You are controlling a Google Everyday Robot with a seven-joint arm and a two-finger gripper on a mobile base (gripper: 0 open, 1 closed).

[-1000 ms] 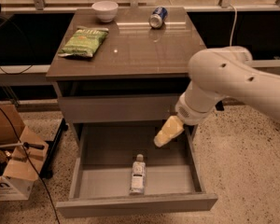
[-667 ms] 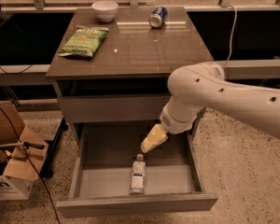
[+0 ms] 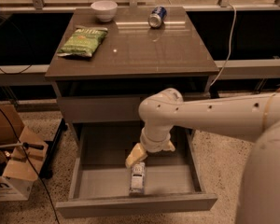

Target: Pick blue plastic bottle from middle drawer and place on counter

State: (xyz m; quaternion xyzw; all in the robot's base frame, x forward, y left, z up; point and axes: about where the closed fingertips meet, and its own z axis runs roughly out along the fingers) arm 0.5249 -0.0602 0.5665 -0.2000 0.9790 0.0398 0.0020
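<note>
The blue plastic bottle lies on its side on the floor of the open middle drawer, near the front, cap end toward the back. My gripper reaches down into the drawer on the white arm and hangs just above the bottle's back end, nearly touching it. The counter is the glossy grey-brown top of the cabinet, above and behind the drawer.
On the counter lie a green chip bag at the left, a white bowl at the back left and a blue soda can on its side at the back. Cardboard boxes stand on the floor at left.
The arm has swung left and down into the drawer; the gripper has moved from the drawer's right side to just above the bottle. The bottle has not moved.
</note>
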